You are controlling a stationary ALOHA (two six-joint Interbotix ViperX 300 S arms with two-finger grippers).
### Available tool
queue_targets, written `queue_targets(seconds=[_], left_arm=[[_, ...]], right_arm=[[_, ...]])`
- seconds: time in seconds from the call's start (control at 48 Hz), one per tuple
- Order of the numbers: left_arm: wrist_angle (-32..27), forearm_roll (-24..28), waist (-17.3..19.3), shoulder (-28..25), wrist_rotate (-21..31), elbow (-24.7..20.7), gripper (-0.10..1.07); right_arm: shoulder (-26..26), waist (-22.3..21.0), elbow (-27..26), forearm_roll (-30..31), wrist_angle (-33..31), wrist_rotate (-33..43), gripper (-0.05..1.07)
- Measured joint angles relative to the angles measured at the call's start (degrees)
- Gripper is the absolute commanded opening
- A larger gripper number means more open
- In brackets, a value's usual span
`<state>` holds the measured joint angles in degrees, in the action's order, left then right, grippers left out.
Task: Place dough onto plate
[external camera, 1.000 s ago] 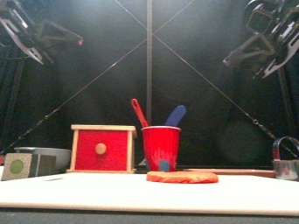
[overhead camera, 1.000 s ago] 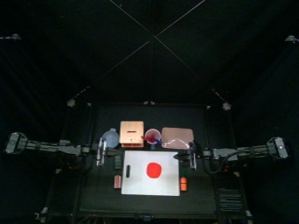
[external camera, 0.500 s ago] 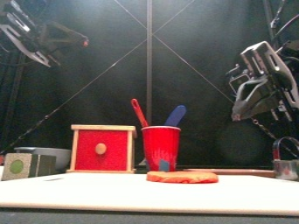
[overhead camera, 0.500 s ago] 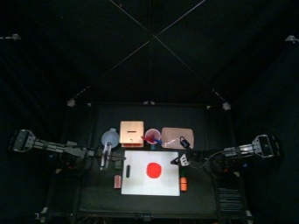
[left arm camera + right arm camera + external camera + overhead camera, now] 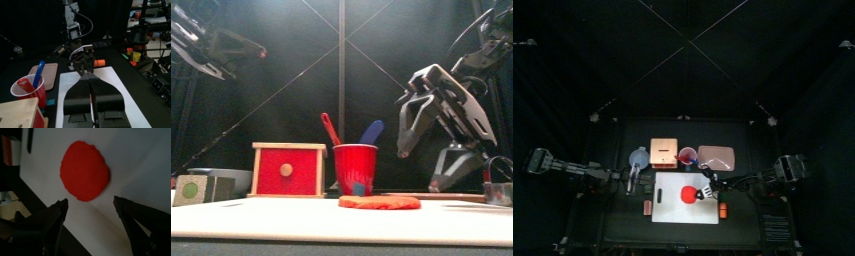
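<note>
Judging by how things lay, the main risks were these: the dough (image 5: 85, 170) looked thin and soft and lay flat on the white board (image 5: 671, 200), so jaws coming down on it might skate over the top, squash it, or tear a piece off instead of lifting it whole; and the carry to the plate (image 5: 716, 156) passed near the red cup (image 5: 354, 168) with its tall utensils, which an arm swinging low could knock. On the black surface (image 5: 620, 225) the board took up the front middle, with the plate behind it toward the right, the cup and the wooden box (image 5: 289, 170) further left along the back row, all apart from one another. The right pincer (image 5: 90, 210) hung over the board with its jaws spread wide; its wrist view showed the dough just beyond the two fingertips, not between them and not touched. In the front view it sat above and to the right of the red lump, clear of it. The left pincer (image 5: 92, 79) hovered at the board's left side, well away from the dough; its jaws were closed. The plate held nothing.
</note>
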<state>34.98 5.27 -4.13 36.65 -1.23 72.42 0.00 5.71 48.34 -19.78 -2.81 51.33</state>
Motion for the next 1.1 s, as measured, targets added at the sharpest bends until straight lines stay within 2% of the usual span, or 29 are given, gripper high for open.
queue_targets(seconds=[0.646,0.896,1.104], left_arm=[[0.0,0.0,0.0,0.2,-0.1,0.4,0.02],[0.0,0.0,0.0,0.2,-0.1,0.5,0.02],[0.0,0.0,0.4,0.2,-0.1,0.7,0.02]], right_arm=[[6.7,-2.2,-8.4,1.5,0.0,0.0,0.99],[7.8,-2.2,-9.1,2.3,0.0,0.0,0.75],[9.0,-2.1,-9.4,2.5,0.1,0.0,0.68]])
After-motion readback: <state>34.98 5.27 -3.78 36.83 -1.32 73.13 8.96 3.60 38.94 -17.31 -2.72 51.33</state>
